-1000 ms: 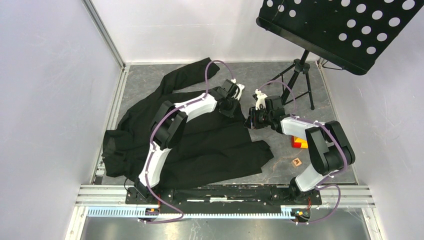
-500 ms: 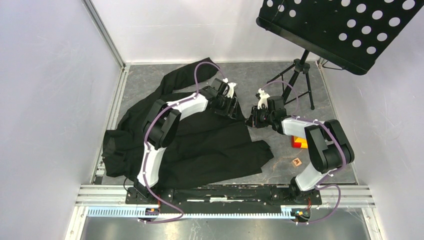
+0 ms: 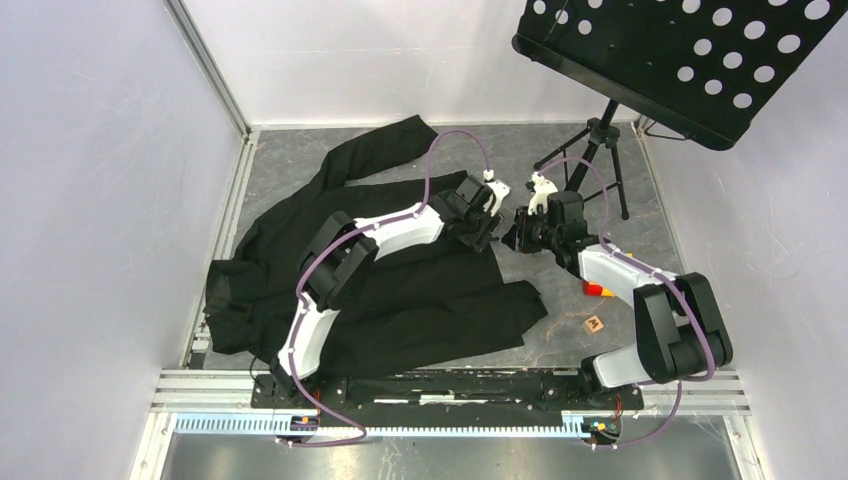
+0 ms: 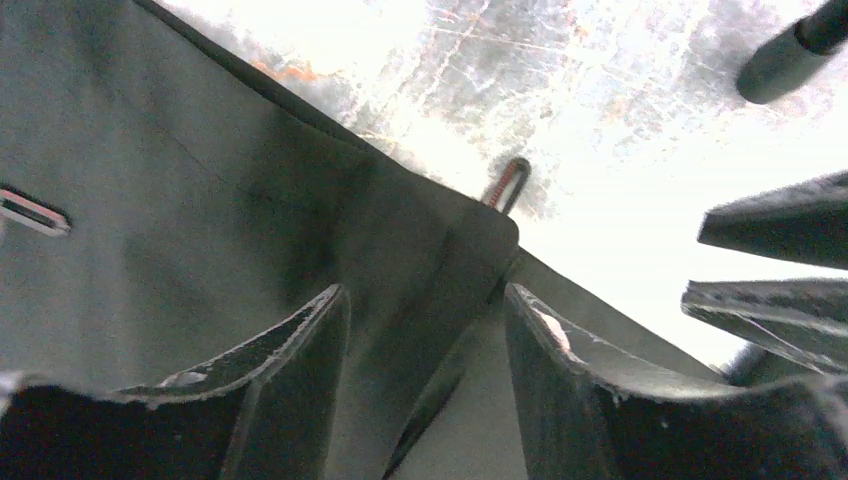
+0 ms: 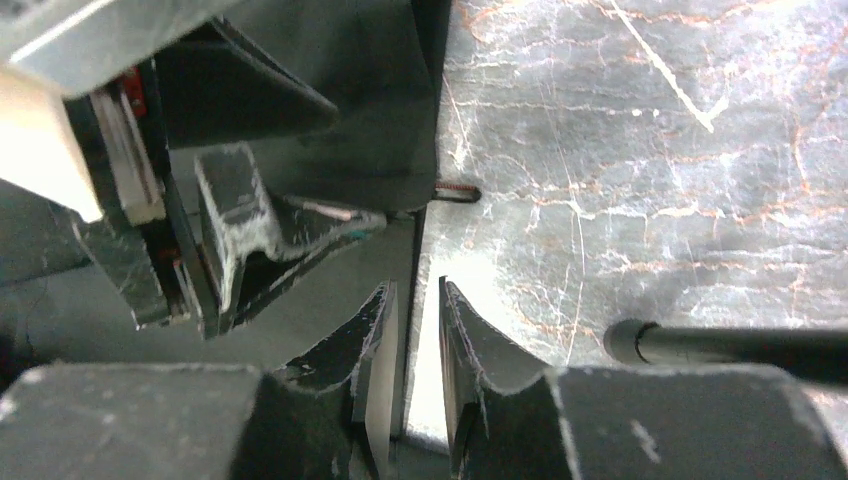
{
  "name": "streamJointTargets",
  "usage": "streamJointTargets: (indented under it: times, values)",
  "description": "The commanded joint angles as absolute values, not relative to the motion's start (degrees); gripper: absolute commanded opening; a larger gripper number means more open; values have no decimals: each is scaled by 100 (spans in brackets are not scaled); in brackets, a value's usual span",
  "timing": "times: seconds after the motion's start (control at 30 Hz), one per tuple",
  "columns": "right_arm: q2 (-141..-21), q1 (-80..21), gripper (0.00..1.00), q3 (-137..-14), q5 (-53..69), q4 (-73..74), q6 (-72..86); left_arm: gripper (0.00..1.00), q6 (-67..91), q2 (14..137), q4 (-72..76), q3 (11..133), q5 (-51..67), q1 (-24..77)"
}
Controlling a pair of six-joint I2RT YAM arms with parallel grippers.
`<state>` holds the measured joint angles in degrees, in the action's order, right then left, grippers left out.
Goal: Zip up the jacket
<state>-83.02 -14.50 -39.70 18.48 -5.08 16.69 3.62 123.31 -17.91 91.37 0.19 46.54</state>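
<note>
The jacket (image 3: 400, 290) lies spread flat to the left of the music stand (image 3: 680, 50), with one front corner reaching toward the stand's legs. At that corner the left gripper (image 4: 425, 300) straddles the fabric with its jaws apart, clamping nothing. Just stand-side of it, the right gripper (image 5: 418, 300) has its jaws nearly together along the hem edge; I cannot tell whether they pinch it. The step looks like finding the zipper's start, and the next move calls for a firm hold on the hem. Only the wrist views show the zipper pull (image 5: 455, 192), a small reddish loop, while the overhead view alone shows how the garment lies.
</note>
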Motion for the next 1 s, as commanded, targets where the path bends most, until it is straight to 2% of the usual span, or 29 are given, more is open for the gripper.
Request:
streamJointTargets:
  times: [0.0,0.27,0.33,0.43,0.67,0.97]
  values:
    - [-8035,-1430,27,-3741,1583,-501,1622,60,-264,12554,-1876,9548,-943,4729]
    - [-8247,-1433,27,-3784,1789,-629,1646,34,-316,12814,-2184,9992,-877,4727]
    - [-8308,-1428,29,-3823,1908,-695,1701,24,-310,12787,-2205,10017,-736,4715]
    - [-8445,-1432,31,-3841,2144,-885,1921,3,-198,12707,-2245,10024,-446,4664]
    - [-8908,-1430,44,-3764,3061,-1990,3177,2,672,12152,-1992,9617,594,4262]
    - [-9439,-1423,57,-3964,2968,-2562,4059,2,1052,11688,-1805,9215,1130,4046]
